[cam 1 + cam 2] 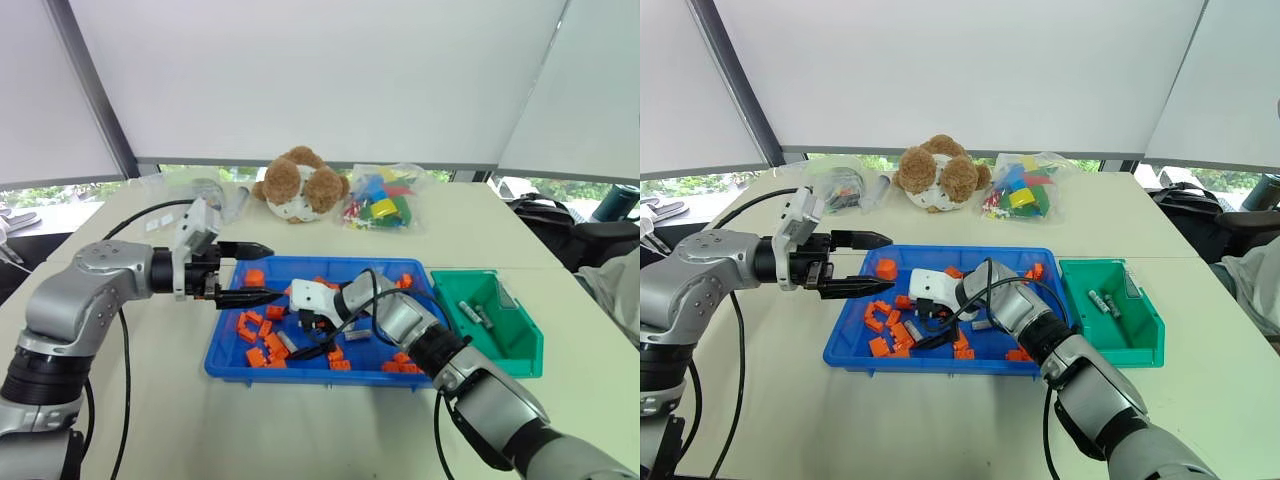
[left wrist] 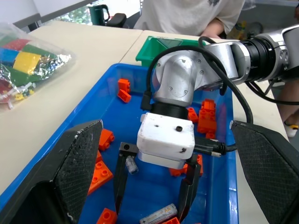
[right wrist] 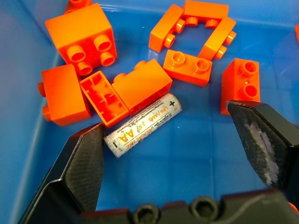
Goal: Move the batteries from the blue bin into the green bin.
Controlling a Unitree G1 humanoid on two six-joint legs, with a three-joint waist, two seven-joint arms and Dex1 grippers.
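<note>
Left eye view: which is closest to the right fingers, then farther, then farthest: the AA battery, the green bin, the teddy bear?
1. AA battery, in the blue bin, beside the right gripper.
2. Green bin, on the robot's right.
3. Teddy bear, across the table.

A silver AA battery (image 3: 142,124) lies flat on the floor of the wide blue bin (image 1: 225,357), touching an orange block at its 11 o'clock. The smaller green bin (image 1: 520,350) sits just beside the blue one at 3 o'clock, with two batteries (image 1: 474,314) lying inside.
</note>
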